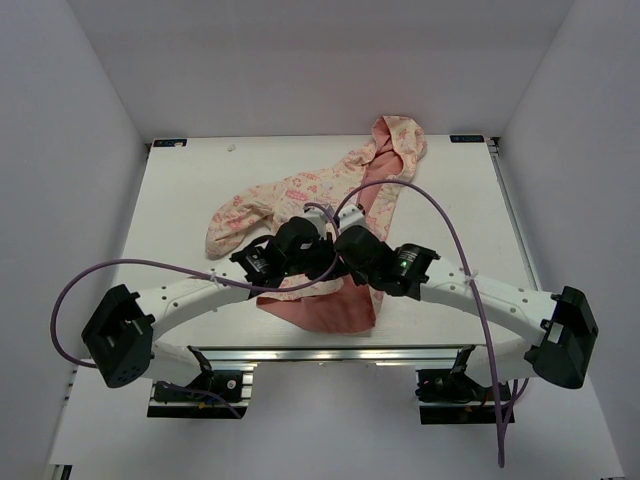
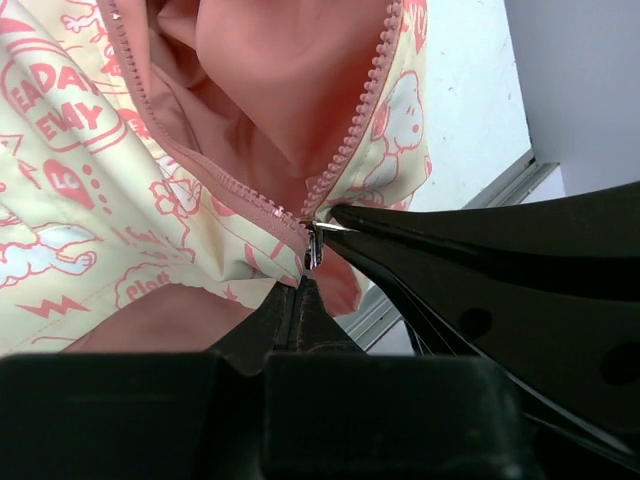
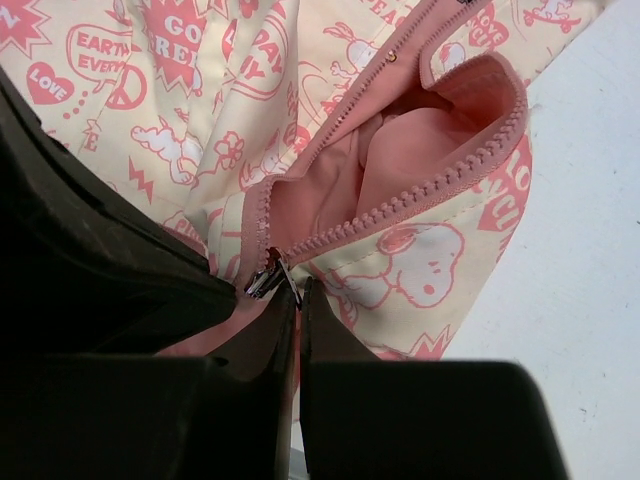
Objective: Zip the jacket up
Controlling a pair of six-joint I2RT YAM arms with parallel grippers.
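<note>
One jacket (image 1: 300,195), middle of bench (image 1: 180,200); hood (image 1: 400,140) reaches the far edge, bare white surface either side, white walls close around. Left pincer (image 2: 297,300) closed on jacket hem under the zip. Right pincer (image 3: 297,300) closed on zip pull (image 3: 266,281). Zip open above.

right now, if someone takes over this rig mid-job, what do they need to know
Left end effector: shut, pinching the bottom edge of the cream and pink printed hooded fabric jacket, just below the small silver metal zipper slider.
Right end effector: shut, apparently gripping that slider.
The jacket lies on the white table, hood toward the far right.
Done: both zipper halves meet at the slider, at the bottom.
Left: pull the slider up; the front gapes open above it.
</note>
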